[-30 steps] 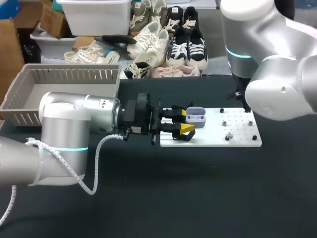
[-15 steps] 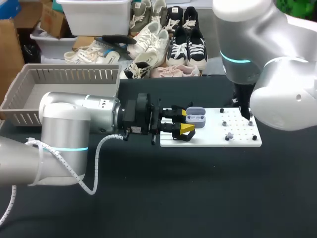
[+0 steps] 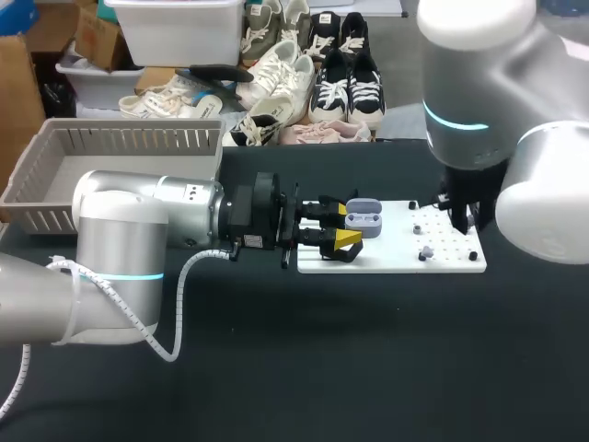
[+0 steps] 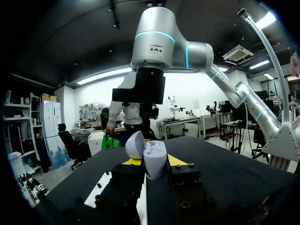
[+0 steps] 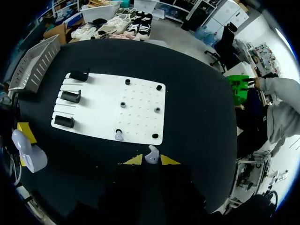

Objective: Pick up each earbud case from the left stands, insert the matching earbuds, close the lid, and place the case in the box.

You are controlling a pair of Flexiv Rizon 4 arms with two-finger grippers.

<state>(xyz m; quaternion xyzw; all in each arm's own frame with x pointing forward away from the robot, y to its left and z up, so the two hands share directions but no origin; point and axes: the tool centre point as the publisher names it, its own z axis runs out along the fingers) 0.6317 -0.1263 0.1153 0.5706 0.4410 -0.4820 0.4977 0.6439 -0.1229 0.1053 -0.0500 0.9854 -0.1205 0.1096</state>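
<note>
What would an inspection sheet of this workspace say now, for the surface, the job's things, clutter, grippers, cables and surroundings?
Surface: black table carrying a white peg board.
Job's things: open earbud case held by the left arm; one earbud held by the right arm; second earbud on the board; three black stands on the board; grey basket at the far left.
Clutter: nothing seen.
Grippers: left gripper shut on the case; right gripper shut on the earbud.
Cables: white cable hanging from the left arm.
Surroundings: shoes and storage bins behind the table; a person standing nearby.
</note>
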